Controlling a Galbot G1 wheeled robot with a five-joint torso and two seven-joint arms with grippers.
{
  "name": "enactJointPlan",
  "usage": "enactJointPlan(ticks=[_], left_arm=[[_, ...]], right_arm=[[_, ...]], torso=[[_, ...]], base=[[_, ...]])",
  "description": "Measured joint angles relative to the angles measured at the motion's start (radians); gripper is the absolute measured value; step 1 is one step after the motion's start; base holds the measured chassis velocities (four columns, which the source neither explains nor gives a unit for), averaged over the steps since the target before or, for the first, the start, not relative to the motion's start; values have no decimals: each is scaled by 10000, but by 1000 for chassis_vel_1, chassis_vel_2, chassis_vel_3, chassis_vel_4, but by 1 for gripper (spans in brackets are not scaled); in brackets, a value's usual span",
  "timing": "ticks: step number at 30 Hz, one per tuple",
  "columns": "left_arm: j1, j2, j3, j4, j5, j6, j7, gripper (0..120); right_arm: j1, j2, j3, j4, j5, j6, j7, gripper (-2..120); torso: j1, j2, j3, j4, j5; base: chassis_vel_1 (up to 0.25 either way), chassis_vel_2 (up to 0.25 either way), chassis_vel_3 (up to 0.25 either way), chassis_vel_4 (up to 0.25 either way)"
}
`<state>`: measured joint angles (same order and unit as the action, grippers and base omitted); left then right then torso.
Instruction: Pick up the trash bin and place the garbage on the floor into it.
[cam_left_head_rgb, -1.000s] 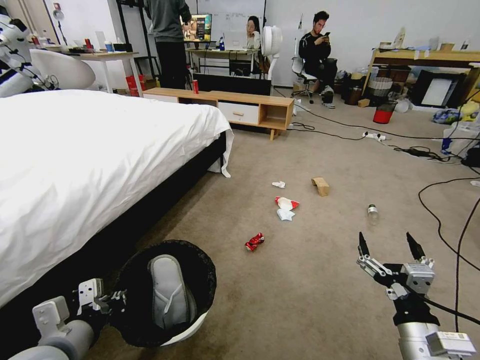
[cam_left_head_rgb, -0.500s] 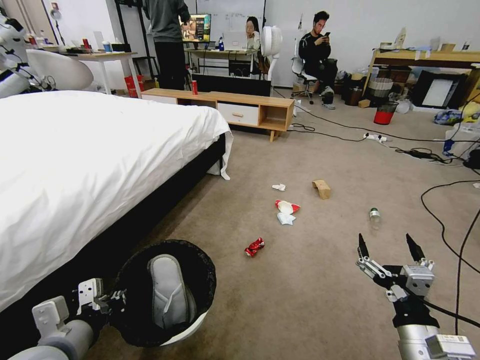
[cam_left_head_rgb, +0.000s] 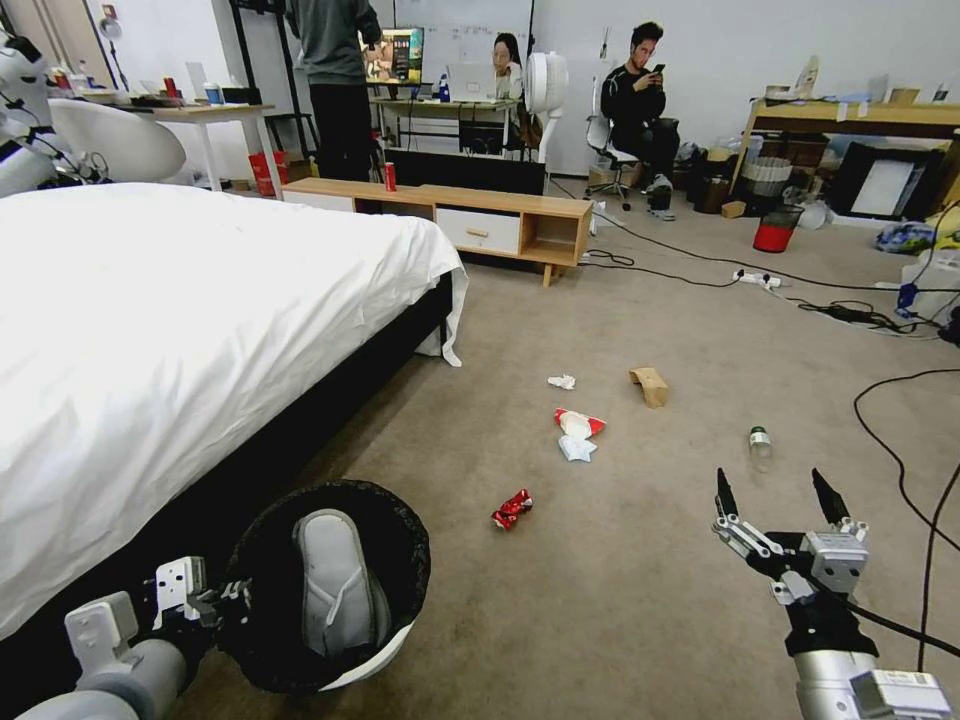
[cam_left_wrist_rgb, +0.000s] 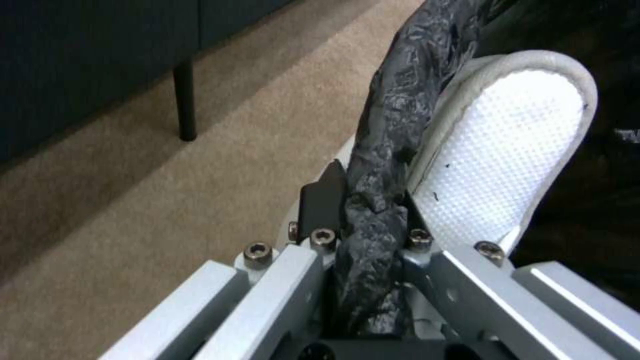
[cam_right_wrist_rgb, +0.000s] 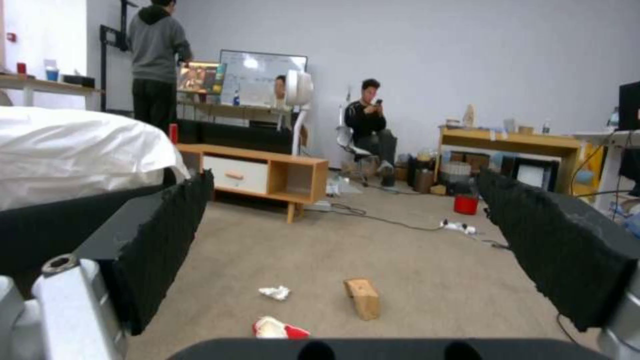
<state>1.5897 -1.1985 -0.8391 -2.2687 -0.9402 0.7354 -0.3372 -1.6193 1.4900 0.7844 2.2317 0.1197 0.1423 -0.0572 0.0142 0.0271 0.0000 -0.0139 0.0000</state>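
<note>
Cam shifted fwd, litter unmoved; left gripper (cam_left_head_rgb: 235, 598) still clamps trash bin (cam_left_head_rgb: 385, 655) rim, right gripper (cam_left_head_rgb: 775, 492) spread wide.

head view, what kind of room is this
Probably a lab or office space staged as a bedroom: a white-sheeted bed and low wooden cabinet share the carpet with work desks and loose cables.
</note>
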Motion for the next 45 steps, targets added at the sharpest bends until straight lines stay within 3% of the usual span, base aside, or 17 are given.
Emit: enactJointPlan(ticks=[45], left_arm=[[47,10,66,-27,86,1,50,2]], right_arm=[[-110,44,62,55,-18,52,-120,100]], torso=[[-1,0,0,0,0]], base=[[-127,127,125,-132]])
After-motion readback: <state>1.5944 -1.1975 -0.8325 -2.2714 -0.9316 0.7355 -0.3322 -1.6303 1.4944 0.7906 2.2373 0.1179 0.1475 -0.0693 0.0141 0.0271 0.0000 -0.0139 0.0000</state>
